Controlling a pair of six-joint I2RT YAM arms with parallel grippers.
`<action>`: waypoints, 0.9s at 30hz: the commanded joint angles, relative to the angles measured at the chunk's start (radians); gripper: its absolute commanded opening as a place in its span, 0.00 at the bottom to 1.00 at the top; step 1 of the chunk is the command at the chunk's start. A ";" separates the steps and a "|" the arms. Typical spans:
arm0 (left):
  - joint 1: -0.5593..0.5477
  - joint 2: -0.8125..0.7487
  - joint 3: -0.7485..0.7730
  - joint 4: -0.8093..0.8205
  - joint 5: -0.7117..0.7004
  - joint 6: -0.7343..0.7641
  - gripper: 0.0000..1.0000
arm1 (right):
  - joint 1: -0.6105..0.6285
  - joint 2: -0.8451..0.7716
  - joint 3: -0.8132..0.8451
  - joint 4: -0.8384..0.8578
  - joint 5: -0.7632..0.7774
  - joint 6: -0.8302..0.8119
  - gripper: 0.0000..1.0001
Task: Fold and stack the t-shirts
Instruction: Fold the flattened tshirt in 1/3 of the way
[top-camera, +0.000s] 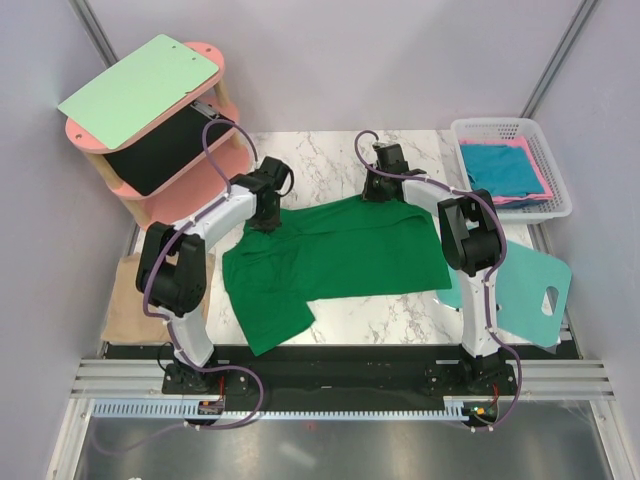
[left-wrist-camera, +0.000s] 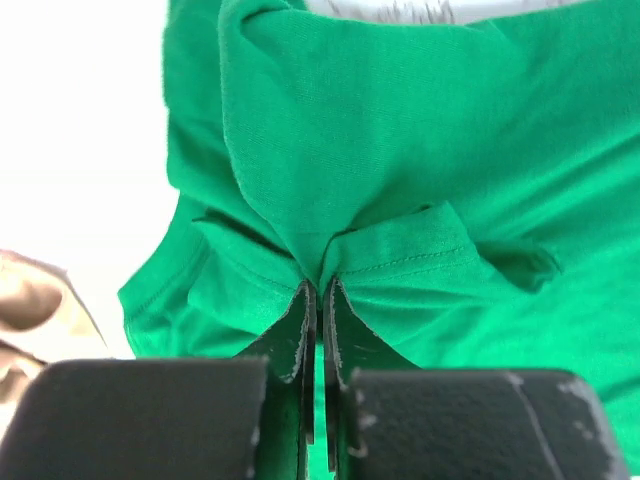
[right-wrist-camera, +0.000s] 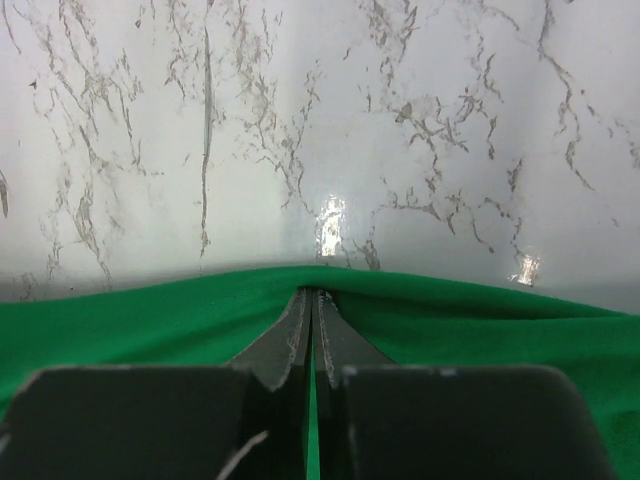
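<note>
A tan shirt (top-camera: 125, 300) lies at the left edge of the surface (top-camera: 330, 150), partly behind the left arm and below a pink shelf (top-camera: 160, 165). The green shirt (top-camera: 340, 255) is spread mid-surface, rumpled on its left. The top view hides the fingertips, but the wrist views show them. The left tool (left-wrist-camera: 318, 288) is clamped tight on a bunched fold, and the right tool (right-wrist-camera: 312, 295) on the shirt's far edge. At right, a basket (top-camera: 500, 124) holds a teal shirt (top-camera: 500, 165) over a pink shirt (top-camera: 541, 178). A mint board (top-camera: 530, 285) lies nearer.
</note>
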 joint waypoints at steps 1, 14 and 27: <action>-0.015 -0.072 -0.064 -0.070 -0.047 -0.061 0.16 | -0.005 0.035 -0.039 -0.079 0.026 -0.024 0.06; -0.046 -0.023 0.014 -0.064 -0.128 -0.049 0.97 | -0.016 0.026 -0.048 -0.079 0.049 -0.031 0.07; 0.032 0.252 0.318 -0.058 -0.100 0.004 0.02 | -0.077 0.014 -0.070 -0.091 0.084 -0.021 0.08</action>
